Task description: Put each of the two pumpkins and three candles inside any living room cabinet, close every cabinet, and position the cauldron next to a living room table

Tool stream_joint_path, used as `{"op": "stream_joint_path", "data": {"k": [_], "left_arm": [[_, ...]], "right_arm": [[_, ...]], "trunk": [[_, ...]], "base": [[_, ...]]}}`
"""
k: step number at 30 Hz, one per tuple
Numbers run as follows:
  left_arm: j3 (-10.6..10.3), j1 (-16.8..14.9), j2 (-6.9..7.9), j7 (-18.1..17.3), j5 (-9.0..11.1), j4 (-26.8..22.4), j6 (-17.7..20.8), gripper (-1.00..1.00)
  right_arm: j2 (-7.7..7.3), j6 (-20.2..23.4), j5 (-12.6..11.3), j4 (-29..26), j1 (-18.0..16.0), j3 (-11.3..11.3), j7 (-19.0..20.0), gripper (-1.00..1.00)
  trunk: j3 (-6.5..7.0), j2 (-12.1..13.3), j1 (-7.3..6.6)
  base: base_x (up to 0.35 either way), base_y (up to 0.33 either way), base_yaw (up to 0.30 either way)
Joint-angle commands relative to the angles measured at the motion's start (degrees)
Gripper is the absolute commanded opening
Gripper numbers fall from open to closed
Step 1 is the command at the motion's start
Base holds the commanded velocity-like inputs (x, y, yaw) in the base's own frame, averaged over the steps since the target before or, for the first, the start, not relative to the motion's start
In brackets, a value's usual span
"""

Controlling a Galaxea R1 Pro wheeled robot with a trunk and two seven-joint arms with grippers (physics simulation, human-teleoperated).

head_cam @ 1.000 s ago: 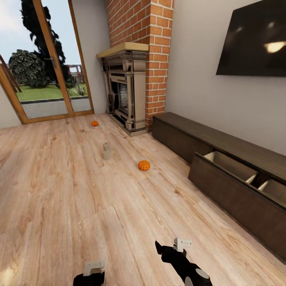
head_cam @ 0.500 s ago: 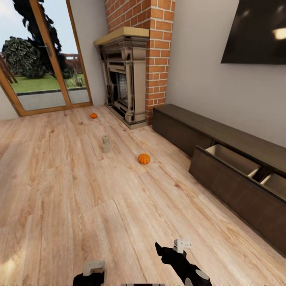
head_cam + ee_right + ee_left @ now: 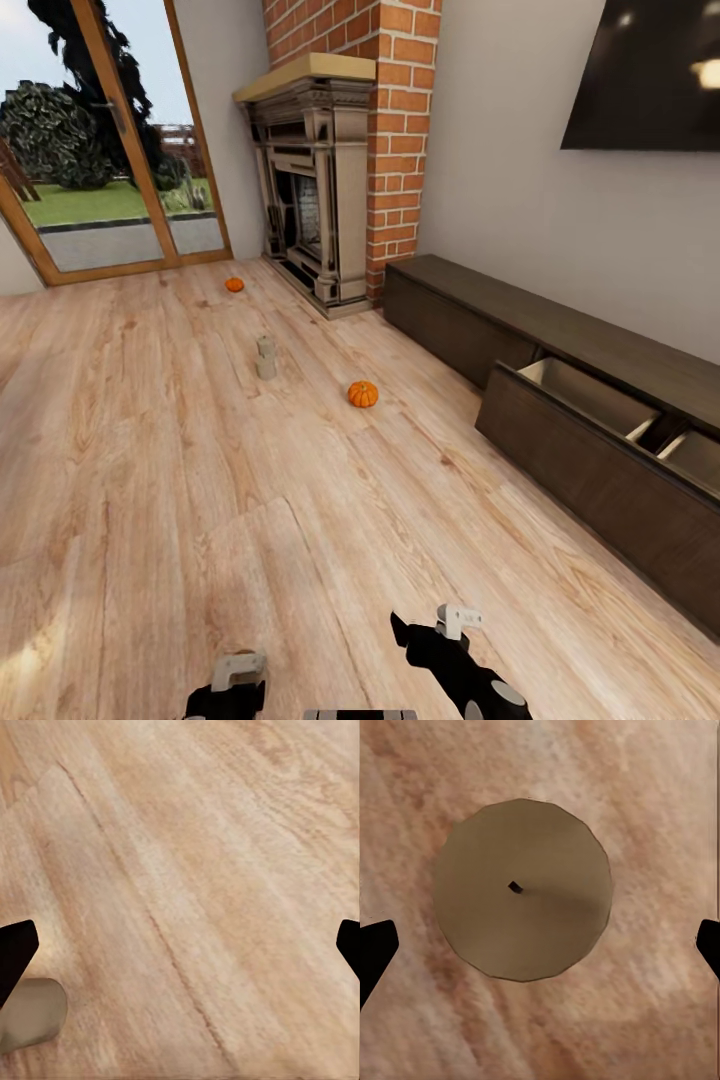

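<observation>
Head view: two pumpkins lie on the wood floor (image 3: 150,480), one (image 3: 363,394) near the cabinet (image 3: 560,420), the other (image 3: 235,284) farther off by the fireplace (image 3: 310,190). Between them stands a pale candle (image 3: 266,357). The cabinet's drawer (image 3: 590,400) is pulled out. Left claw (image 3: 540,945) is released, its tips spread wide above another candle (image 3: 523,889) seen end-on. Right claw (image 3: 180,945) is likewise released over bare floor.

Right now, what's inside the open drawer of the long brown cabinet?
The open drawer of the cabinet shows pale beige inner walls and a divider, with nothing visible in the part that shows. Its dark front hides the bottom near the front, so something small could lie there unseen.
</observation>
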Motion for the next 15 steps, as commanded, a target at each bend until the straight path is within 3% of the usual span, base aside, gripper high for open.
{"op": "stream_joint_path", "data": {"k": [1,4,7,10,15], "left_arm": [[-0.5,-0.3,0.13,0.7,0.4,-0.5,0.6,1.0],[0.0,-2.7,0.21,1.2,0.5,-0.9,5.0,1.0],[3.7,-5.5,0.27,1.5,0.3,-1.1,11.4,1.0],[6.2,-6.8,0.28,1.6,0.0,-1.1,13.2,1.0],[7.0,-7.9,0.26,1.7,-0.1,-0.6,13.8,1.0]], "right_arm": [[0.04,0.3,-0.4,0.5,0.0,0.0,0.1,1.0],[0.09,0.3,-0.4,2.1,0.0,0.1,0.1,1.0],[0.22,0.0,-0.2,2.9,0.0,0.1,0.0,1.0],[0.27,-0.8,-0.1,3.1,0.0,0.1,-0.1,1.0],[0.29,-1.2,-0.1,3.1,0.0,0.1,-0.2,1.0]], "trunk": [[-0.05,0.0,-0.01],[-0.05,0.0,-0.01],[-0.05,0.0,-0.01],[-0.05,0.0,-0.01],[-0.05,0.0,-0.01]], "base": [[0.0,0.0,0.0],[0.0,0.0,0.0],[0.0,0.0,0.0],[0.0,0.0,0.0],[0.0,0.0,0.0]]}}
